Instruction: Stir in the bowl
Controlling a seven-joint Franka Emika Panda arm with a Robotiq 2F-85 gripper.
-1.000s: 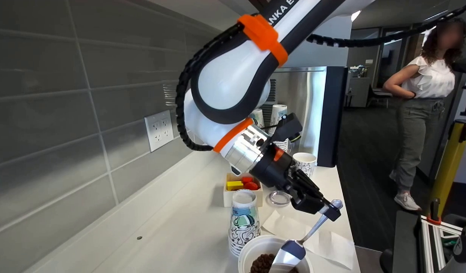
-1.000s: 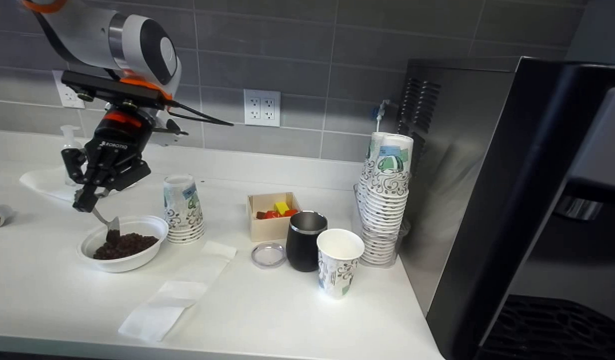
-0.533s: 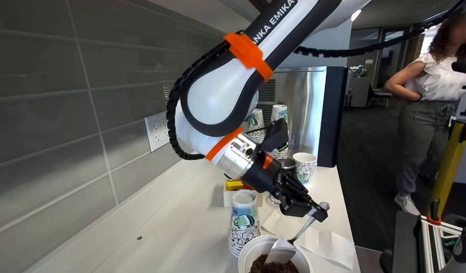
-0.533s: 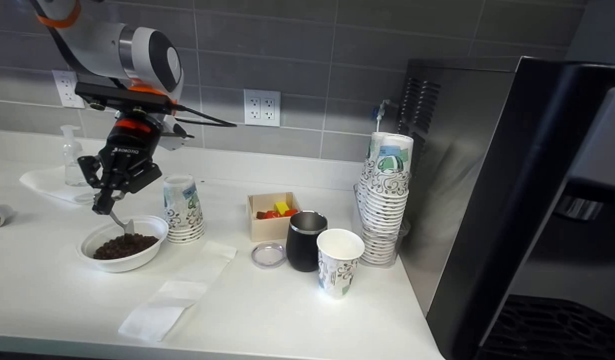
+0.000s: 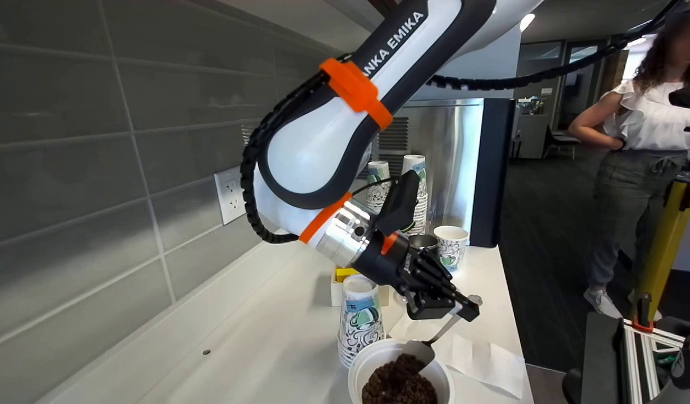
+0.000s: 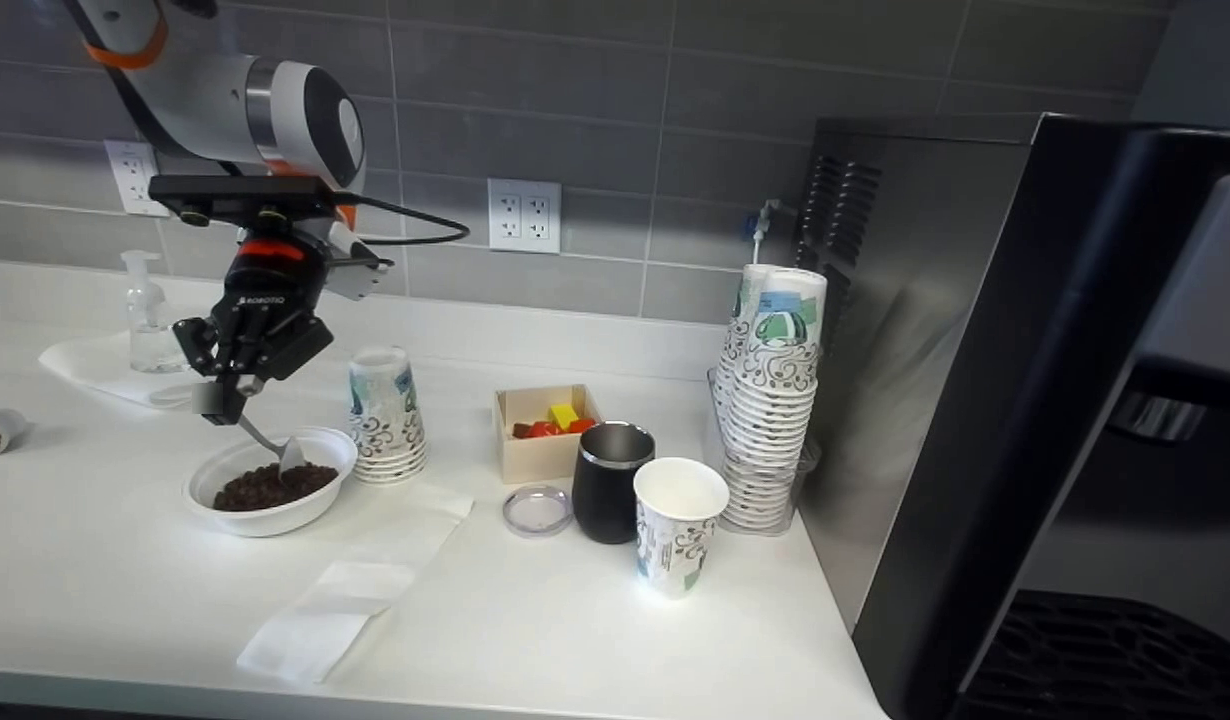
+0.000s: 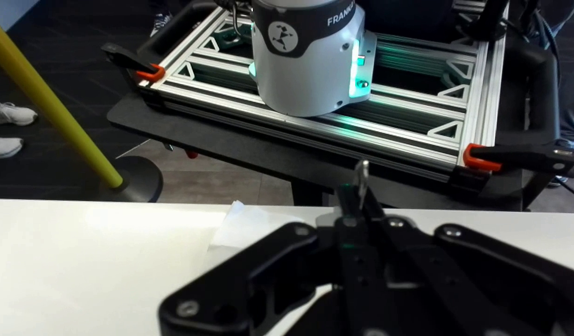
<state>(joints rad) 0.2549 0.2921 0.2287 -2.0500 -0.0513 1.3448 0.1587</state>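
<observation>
The bowl is round and white, with dark brown pieces inside; it stands on the counter in both exterior views (image 5: 356, 385) (image 6: 280, 519). My gripper is shut on the handle of a metal spoon in both exterior views (image 5: 466, 308) (image 6: 223, 402). The spoon (image 5: 419, 352) is tilted, its head in the brown pieces near the bowl's side; it also shows in an exterior view (image 6: 290, 454). In the wrist view my gripper's fingers (image 7: 359, 198) pinch the handle, whose end (image 7: 362, 177) sticks up between them. The bowl is hidden in the wrist view.
A stack of patterned paper cups (image 6: 387, 415) stands against or close beside the bowl. A paper napkin (image 6: 350, 590), wooden box (image 6: 535, 457), clear lid (image 6: 537, 510), black tumbler (image 6: 607, 500), single paper cup (image 6: 675, 535) and taller cup stack (image 6: 772, 420) are farther along, before a dispenser (image 6: 935, 300).
My gripper has moved the spoon across the bowl towards the cup stack. The bowl and the cup stack have shifted a little along the counter, towards the wooden box. The brown pieces have been pushed about.
</observation>
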